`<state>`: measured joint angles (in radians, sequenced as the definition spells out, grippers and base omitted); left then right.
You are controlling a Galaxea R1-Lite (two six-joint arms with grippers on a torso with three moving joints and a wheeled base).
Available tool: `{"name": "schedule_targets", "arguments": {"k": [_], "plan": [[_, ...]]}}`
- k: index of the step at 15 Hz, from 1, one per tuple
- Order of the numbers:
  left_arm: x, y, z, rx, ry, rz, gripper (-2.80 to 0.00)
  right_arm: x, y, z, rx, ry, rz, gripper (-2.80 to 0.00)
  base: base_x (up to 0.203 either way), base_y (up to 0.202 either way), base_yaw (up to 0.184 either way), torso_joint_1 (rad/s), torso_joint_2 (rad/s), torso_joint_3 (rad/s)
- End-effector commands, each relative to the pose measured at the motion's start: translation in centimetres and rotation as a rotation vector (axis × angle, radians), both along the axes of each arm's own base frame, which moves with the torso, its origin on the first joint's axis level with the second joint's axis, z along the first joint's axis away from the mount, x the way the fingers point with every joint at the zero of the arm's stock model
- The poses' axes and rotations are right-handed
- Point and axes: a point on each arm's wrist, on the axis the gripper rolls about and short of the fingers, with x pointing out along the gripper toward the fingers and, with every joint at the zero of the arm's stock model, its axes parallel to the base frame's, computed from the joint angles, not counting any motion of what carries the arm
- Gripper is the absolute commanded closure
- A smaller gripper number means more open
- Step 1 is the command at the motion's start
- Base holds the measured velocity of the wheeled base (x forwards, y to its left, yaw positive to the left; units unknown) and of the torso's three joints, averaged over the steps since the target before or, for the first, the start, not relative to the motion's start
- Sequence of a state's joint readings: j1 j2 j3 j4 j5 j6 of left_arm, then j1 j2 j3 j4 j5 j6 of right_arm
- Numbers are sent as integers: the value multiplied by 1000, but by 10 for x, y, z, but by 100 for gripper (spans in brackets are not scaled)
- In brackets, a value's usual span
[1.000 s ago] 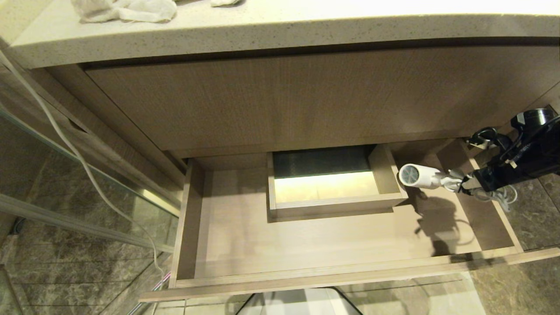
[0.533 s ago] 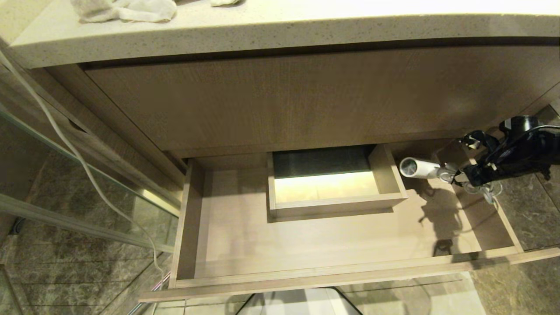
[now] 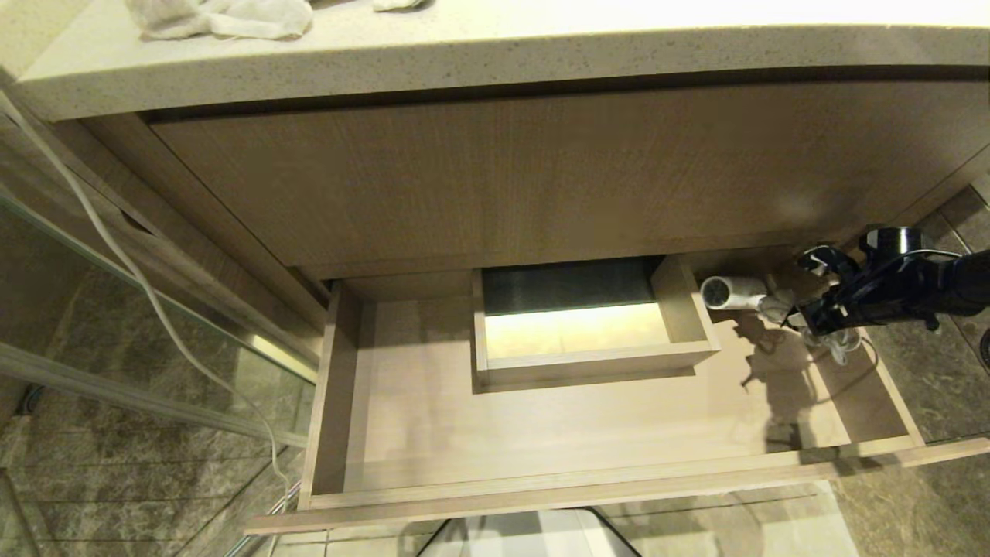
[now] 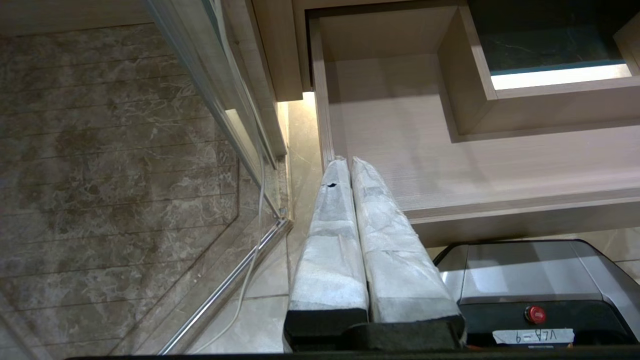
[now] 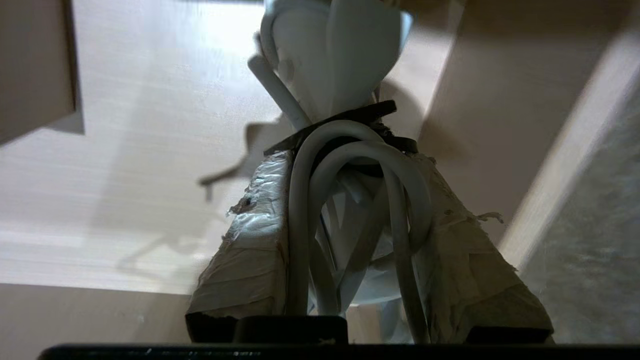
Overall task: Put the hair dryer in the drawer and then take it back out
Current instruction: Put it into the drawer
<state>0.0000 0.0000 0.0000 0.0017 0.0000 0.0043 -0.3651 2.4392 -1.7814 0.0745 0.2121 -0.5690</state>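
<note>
Speckled pale stone forms the countertop [image 3: 495, 54] at the top of the head view, with a crumpled white cloth [image 3: 220, 17] lying on it near its left end. Below it hangs a tall wood-grain front panel [image 3: 526, 170], and below that the drawer [image 3: 541, 495] stands pulled wide open over a dark marble floor [image 3: 943, 371]. Its pale floor is bare except for a boxed cut-out [image 3: 588, 329] set against the back, lit from beneath. At the drawer's right end the right gripper [image 3: 793, 313] reaches in from the side, its taped fingers [image 5: 240, 250] clamped on the hair dryer [image 3: 731, 292] at the handle and the looped cord [image 5: 350, 170]. The white barrel sticks out level towards the cut-out's right wall, grille end close beside it, and whether it hangs just above the drawer floor or touches it is hard to tell; its shadow falls on the wood nearer the front. The left gripper [image 4: 345, 162] sits parked low beside the drawer's left front corner, its two padded fingers [image 4: 380, 240] pressed together on nothing. A thin white cable [image 3: 139, 271] trails down along the glass partition [image 3: 116, 309] on the left, and part of the robot's base [image 4: 530, 290] shows under the drawer front.
</note>
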Motion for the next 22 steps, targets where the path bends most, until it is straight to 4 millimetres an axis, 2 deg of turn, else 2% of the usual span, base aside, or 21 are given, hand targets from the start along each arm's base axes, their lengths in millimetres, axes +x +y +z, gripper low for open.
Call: {"name": "schedule_targets", "arguments": {"k": [1, 4, 5, 11, 12, 14, 17, 19, 22], "plan": [[0, 0, 0, 0, 0, 0, 0, 3, -1, -27, 18, 55, 8, 0, 0, 0, 0, 0, 0, 0], [0, 0, 0, 0, 0, 0, 0, 7, 2, -39, 24, 70, 17, 0, 0, 0, 0, 0, 0, 0], [0, 0, 0, 0, 0, 0, 0, 8, 3, -49, 32, 88, 21, 0, 0, 0, 0, 0, 0, 0], [0, 0, 0, 0, 0, 0, 0, 11, 6, -71, 40, 116, 32, 0, 0, 0, 0, 0, 0, 0], [0, 0, 0, 0, 0, 0, 0, 12, 6, -75, 42, 122, 33, -280, 0, 0, 0, 0, 0, 0], [0, 0, 0, 0, 0, 0, 0, 11, 8, -75, 42, 125, 34, -280, 0, 0, 0, 0, 0, 0], [0, 0, 0, 0, 0, 0, 0, 8, 7, -60, 32, 89, 26, -280, 0, 0, 0, 0, 0, 0], [0, 0, 0, 0, 1, 0, 0, 3, 8, -25, 14, 40, 22, -280, 0, 0, 0, 0, 0, 0], [0, 0, 0, 0, 0, 0, 0, -30, 11, 33, 22, 3, -16, -280, 0, 0, 0, 0, 0, 0]]}}
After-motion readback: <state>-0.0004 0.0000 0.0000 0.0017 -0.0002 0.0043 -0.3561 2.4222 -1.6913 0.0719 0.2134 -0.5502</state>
